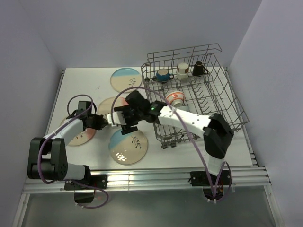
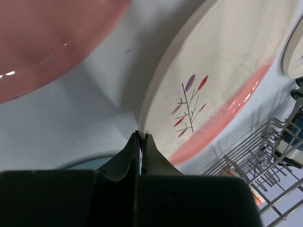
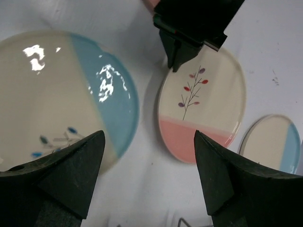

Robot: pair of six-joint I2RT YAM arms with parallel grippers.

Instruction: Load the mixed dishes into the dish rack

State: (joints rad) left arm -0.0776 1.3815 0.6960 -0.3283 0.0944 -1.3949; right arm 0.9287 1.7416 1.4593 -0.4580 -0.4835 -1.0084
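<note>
Left of the rack (image 1: 232,101), low over the table (image 1: 85,85), the left gripper (image 2: 141,139) is pinched tight on the cream rim of the pink plate (image 2: 218,80), which is cream with one pink half and a thin sprig of red and purple leaves. It sits tilted, gripped edge raised, pink half away from the fingers, sprig stem running from the pink band into the cream. Above it the right gripper (image 3: 147,142) hangs with fingers wide apart, holding nothing, the blue plate (image 3: 66,94) flat beside.

No writing is legible; the orange-patterned bowl in the dish rack (image 2: 263,163) is blurred.
</note>
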